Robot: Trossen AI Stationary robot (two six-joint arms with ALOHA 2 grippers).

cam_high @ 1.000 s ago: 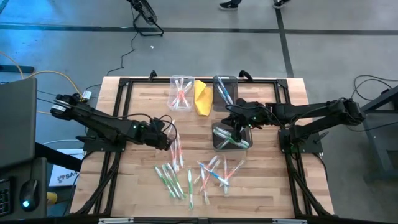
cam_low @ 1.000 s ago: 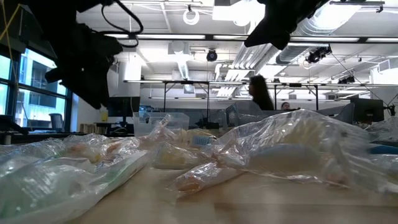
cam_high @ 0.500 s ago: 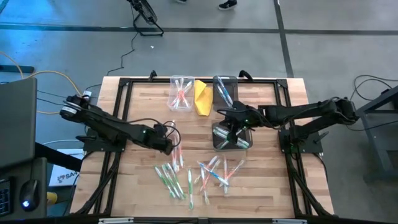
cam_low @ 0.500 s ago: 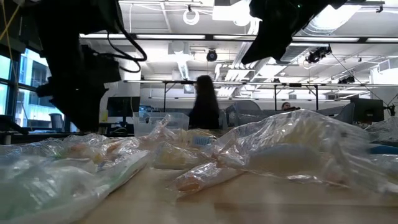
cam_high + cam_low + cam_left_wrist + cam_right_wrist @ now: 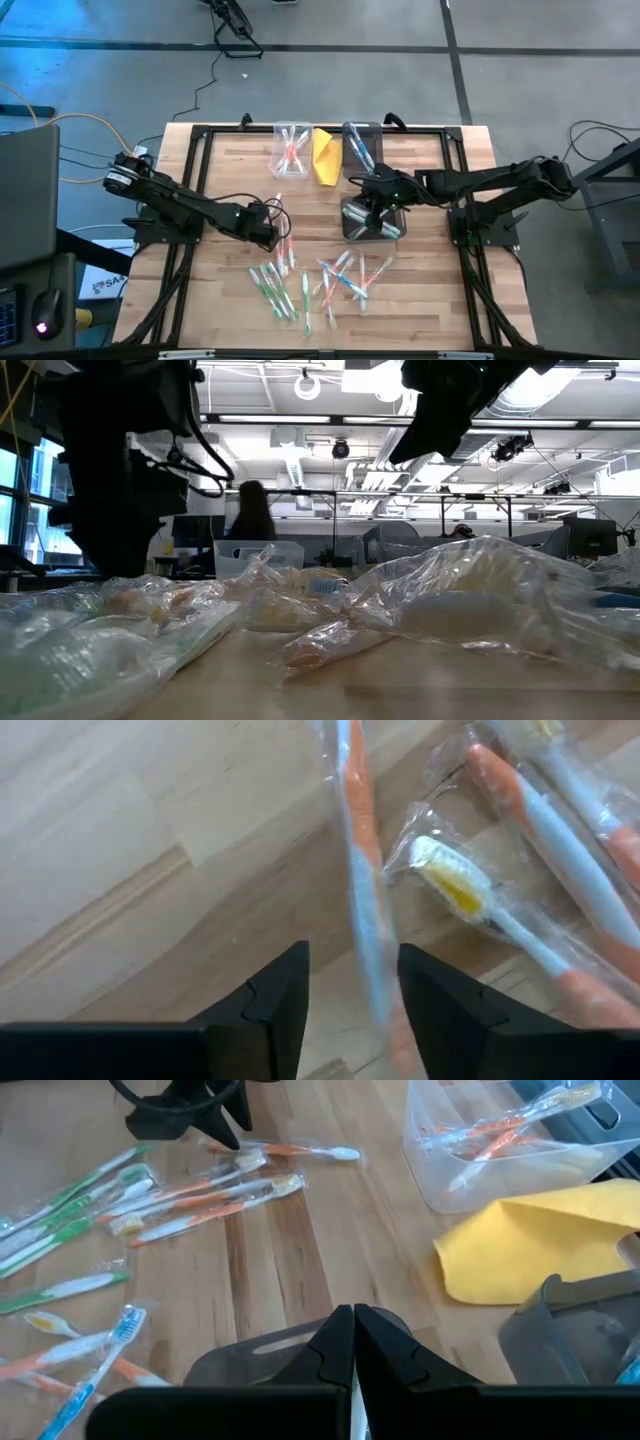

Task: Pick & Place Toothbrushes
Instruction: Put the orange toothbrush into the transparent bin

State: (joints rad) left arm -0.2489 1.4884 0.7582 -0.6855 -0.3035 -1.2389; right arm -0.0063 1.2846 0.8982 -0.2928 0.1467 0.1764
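Straddling an orange wrapped toothbrush [image 5: 362, 850] flat on the bench [image 5: 220, 180], left end effector [image 5: 352, 995] open, empty; slick wrapper may slip; right end effector [image 5: 353, 1342] closed, empty.

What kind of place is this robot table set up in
Most likely a robotics lab or open workshop. The low view shows exposed ceiling ducts, rows of desks with monitors, and a person in the background. The high view shows a wooden table on a bare concrete floor.
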